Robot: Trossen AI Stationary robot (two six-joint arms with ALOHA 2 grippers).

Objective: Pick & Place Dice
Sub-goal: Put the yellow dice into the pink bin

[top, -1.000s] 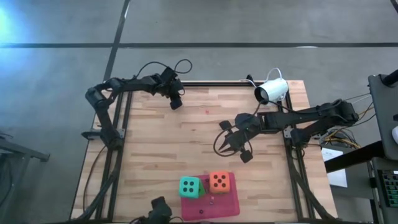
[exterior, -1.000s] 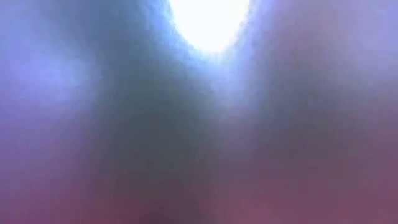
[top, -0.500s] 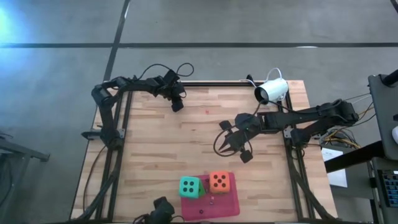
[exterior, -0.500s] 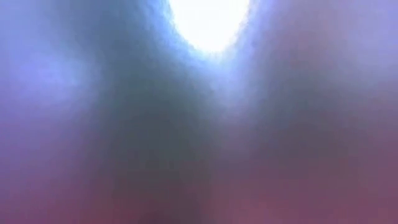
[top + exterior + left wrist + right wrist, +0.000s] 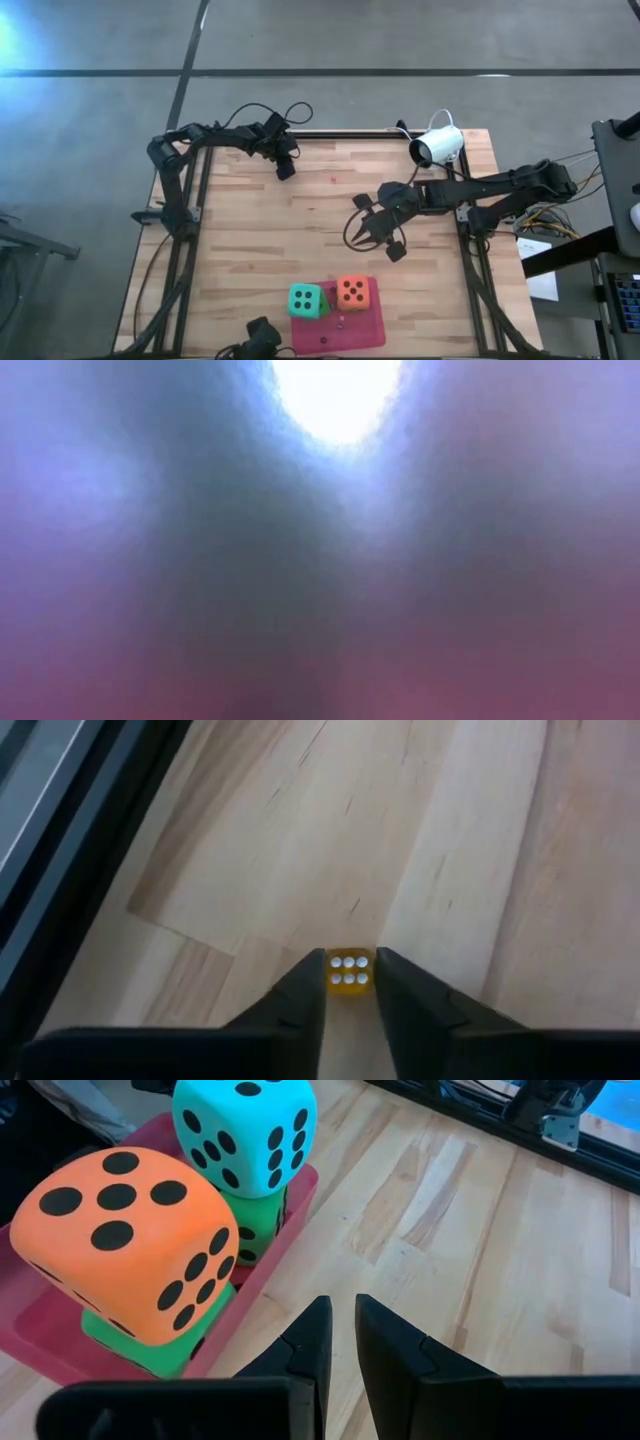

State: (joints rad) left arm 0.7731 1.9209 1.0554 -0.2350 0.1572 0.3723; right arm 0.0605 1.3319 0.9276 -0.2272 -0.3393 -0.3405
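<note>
A small yellow die (image 5: 348, 971) with white pips lies on the wooden table near its far left corner. My left gripper (image 5: 285, 170) is down on it. A pink tray (image 5: 368, 325) stands at the near edge. In it a teal die (image 5: 245, 1130) rests on a green die (image 5: 255, 1225), and an orange die (image 5: 125, 1245) rests on another green die (image 5: 150, 1345). My right gripper (image 5: 375, 236) hangs shut over the middle of the table, pointing toward the tray, with nothing between its fingers (image 5: 300, 1340). The low view shows only blur. My left gripper has the small yellow die between its two fingertips (image 5: 312, 976), one on each of two opposite sides (image 5: 331, 978). The fingers slant down from the table's left far side. The die sits on the table with its top face of several pips up.
A white camera (image 5: 437, 147) stands at the table's far right corner. A dark camera mount (image 5: 256, 338) sits at the near edge, left of the tray. Bare wood (image 5: 250, 240) lies between the two grippers and the tray.
My left gripper has sunk a little toward the table at the far left corner, its arm bending down with it. My right gripper and the dice in the tray have kept still.
</note>
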